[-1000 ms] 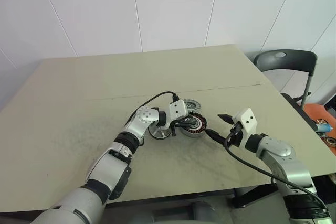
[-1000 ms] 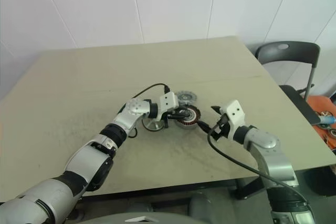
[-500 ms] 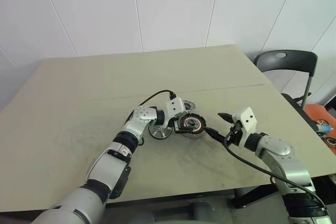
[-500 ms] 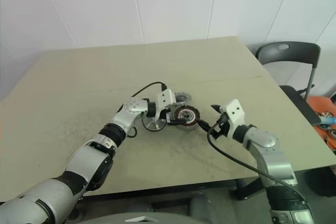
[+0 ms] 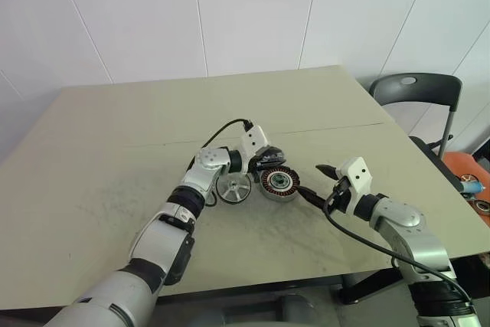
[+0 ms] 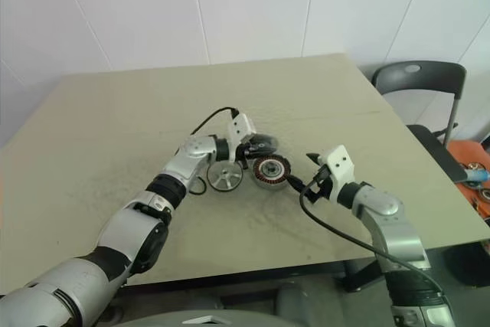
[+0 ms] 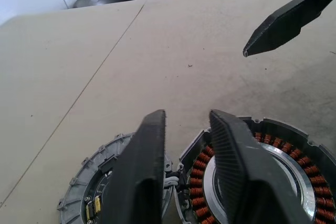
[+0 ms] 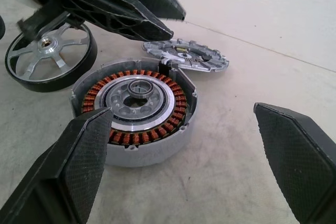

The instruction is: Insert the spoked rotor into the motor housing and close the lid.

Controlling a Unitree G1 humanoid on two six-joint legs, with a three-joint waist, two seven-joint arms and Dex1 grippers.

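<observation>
The motor housing [image 8: 134, 111] lies flat on the table with its copper windings up, also seen from the head [image 5: 277, 183]. The spoked rotor [image 5: 232, 188] lies flat just left of it, apart from it. The grey lid [image 8: 186, 55] rests on the table right behind the housing. My left gripper [image 5: 269, 161] hovers over the far rim of the housing and the lid. Its fingers [image 7: 152, 145] stand a narrow gap apart with nothing between them. My right gripper [image 5: 312, 179] stands wide open just right of the housing, holding nothing.
The tan table [image 5: 115, 151] has bare room all around the three parts, and its front edge is near my arms. A black chair [image 5: 417, 89] stands off the table's right corner. An orange thing [image 5: 475, 178] lies at the far right.
My left gripper has lifted off the housing and drawn up and back toward the lid, its fingers opening and then narrowing. The rotor now lies fully uncovered. The right arm has kept still.
</observation>
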